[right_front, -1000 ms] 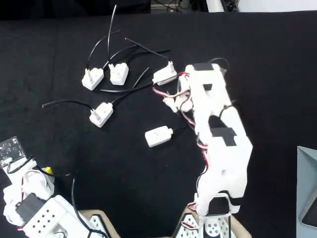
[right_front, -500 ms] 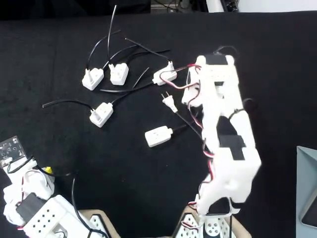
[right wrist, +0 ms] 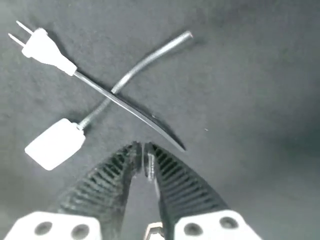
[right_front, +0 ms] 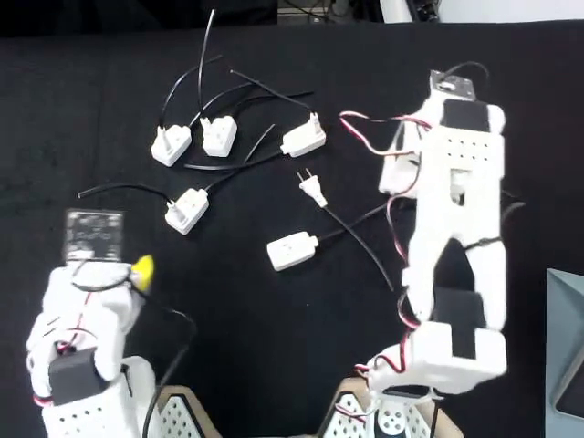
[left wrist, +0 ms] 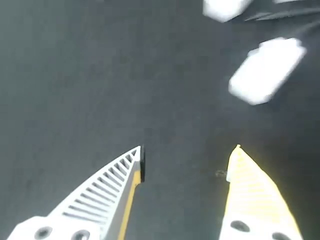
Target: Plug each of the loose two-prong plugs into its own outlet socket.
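Note:
One loose white two-prong plug (right_front: 313,190) lies on the black cloth, its black cable (right_front: 360,239) trailing toward my right arm (right_front: 452,182). Several white outlet sockets lie around it; the nearest socket (right_front: 292,250) is just below it. In the right wrist view my right gripper (right wrist: 143,150) is shut on nothing and hovers short of the plug (right wrist: 42,44), its cable (right wrist: 125,105) and that socket (right wrist: 54,142). My left gripper (left wrist: 187,155) is open and empty, with a socket (left wrist: 267,70) ahead of it. Its yellow fingertip (right_front: 143,267) shows near the socket (right_front: 187,210).
Three more sockets (right_front: 171,144), (right_front: 219,136), (right_front: 304,138) lie at the back with black cables fanning outward. A grey tray corner (right_front: 566,347) sits at the right edge. Bare cloth stretches to the right of my right arm and along the far left.
My right arm has swung right and back, leaving the plug lying on the cloth. My left arm has risen from the lower left corner toward the sockets.

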Controlling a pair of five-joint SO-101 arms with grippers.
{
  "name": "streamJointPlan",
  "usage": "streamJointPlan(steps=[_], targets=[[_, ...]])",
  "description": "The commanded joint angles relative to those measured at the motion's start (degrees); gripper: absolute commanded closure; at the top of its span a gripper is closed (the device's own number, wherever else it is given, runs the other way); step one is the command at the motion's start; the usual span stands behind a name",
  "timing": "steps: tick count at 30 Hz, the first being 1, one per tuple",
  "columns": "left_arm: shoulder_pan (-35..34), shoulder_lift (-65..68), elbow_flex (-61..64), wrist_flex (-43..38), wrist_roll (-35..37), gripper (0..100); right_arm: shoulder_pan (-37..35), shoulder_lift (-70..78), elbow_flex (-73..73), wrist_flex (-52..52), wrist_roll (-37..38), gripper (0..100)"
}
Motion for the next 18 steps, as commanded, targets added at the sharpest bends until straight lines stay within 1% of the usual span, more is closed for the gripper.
streamJointPlan(steps=[1,5,7,9,15,18], targets=[[10.68,6.51,-7.34,0.26,2.73,72,2.29,-4.88,1.98,0.09,2.37,98.6],[18.95,23.56,-16.48,0.35,2.81,72,3.08,-6.37,4.09,0.00,3.34,98.6],[22.64,33.14,-21.76,0.35,2.81,68,3.08,-6.37,4.70,0.00,3.34,98.6],[25.54,42.29,-26.95,0.35,2.81,66,3.08,-6.37,5.14,0.00,3.34,98.6],[33.10,65.93,-41.36,0.18,2.73,65,3.08,-6.37,5.67,0.00,3.43,98.6],[36.09,74.99,-45.93,-3.34,2.73,65,3.16,-6.37,5.67,0.00,3.43,98.6]])
